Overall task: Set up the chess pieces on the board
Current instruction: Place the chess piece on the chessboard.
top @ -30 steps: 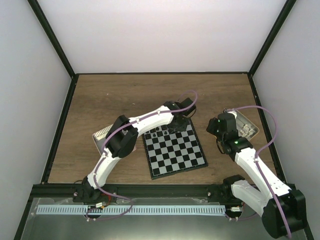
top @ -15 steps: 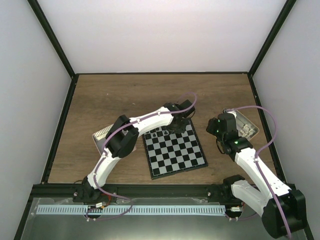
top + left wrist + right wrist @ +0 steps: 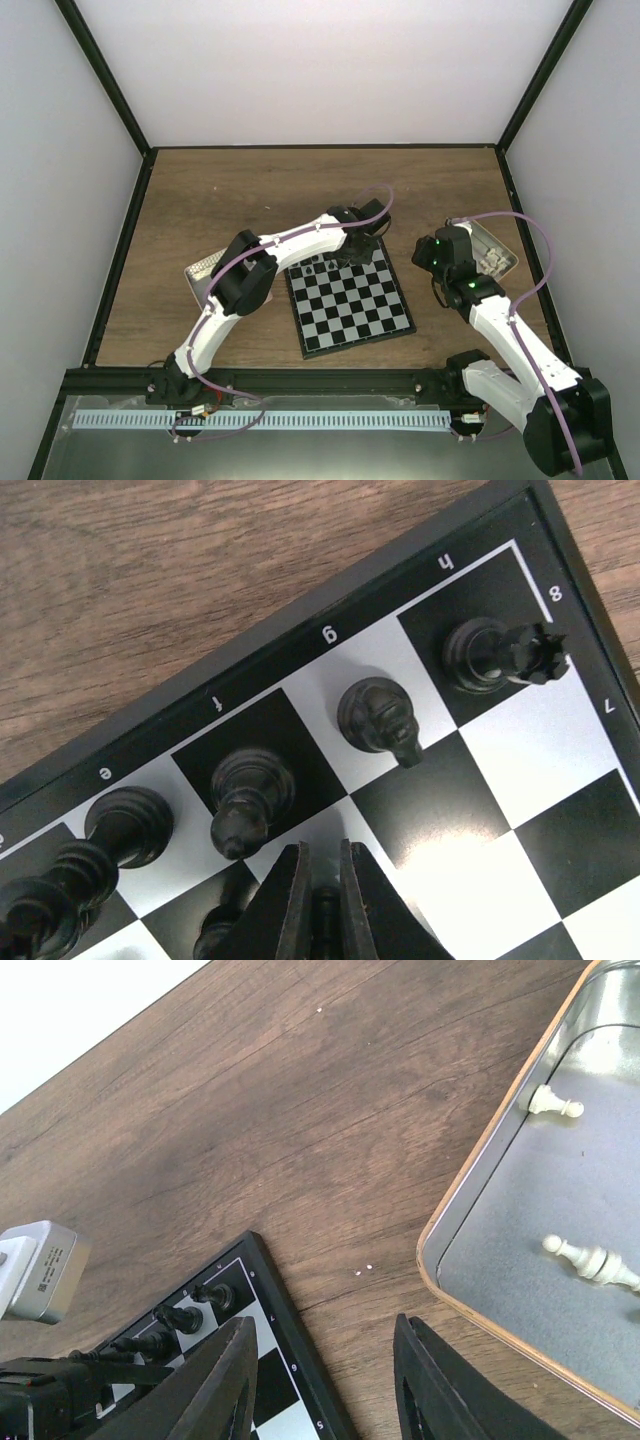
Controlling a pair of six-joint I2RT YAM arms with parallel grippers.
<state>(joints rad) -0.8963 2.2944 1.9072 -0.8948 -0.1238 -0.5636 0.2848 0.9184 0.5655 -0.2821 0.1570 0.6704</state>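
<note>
The board (image 3: 352, 308) lies in the middle of the table, with black pieces along its far row. In the left wrist view I see a rook (image 3: 490, 655) on h8, a knight (image 3: 378, 715) on g8, a bishop (image 3: 248, 795) on f8 and another black piece (image 3: 128, 825) on e8. My left gripper (image 3: 322, 880) hangs low over the second row, shut on a small black piece (image 3: 325, 912). It also shows in the top view (image 3: 358, 250). My right gripper (image 3: 325, 1380) is open and empty over bare wood, between the board's corner (image 3: 285, 1345) and the tin.
A tan-rimmed tin (image 3: 470, 1220) at the right holds cream pieces (image 3: 555, 1105), one lying down (image 3: 592, 1260); it also shows in the top view (image 3: 500, 262). A tray (image 3: 203, 272) lies left of the board, partly under my left arm. Walls enclose the table.
My left gripper has barely shifted with the black piece in it. My right arm has barely moved.
</note>
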